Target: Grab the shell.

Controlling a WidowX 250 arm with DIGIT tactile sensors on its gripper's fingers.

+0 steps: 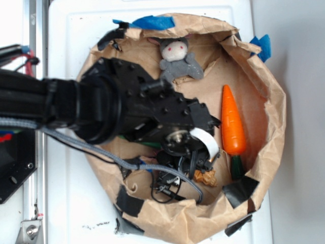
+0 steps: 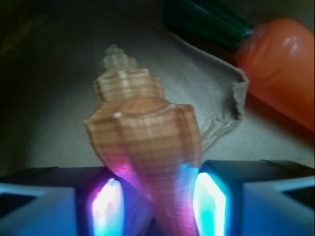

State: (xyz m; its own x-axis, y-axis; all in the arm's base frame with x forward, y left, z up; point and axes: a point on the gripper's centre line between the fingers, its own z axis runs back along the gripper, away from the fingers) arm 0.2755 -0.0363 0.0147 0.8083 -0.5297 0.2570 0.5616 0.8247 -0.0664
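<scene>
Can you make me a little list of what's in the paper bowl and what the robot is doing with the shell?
container: brown paper bowl, taped at its rim
shell: tan ribbed spiral shell, narrow end between the tool's fingers
tool: tool, its glowing pads close against the shell on both sides
carrot: orange toy carrot with a green stem, lying beside the shell, not touching it
bunny: small grey plush bunny at the far side of the bowl
shell lifted or not: cannot tell
</scene>
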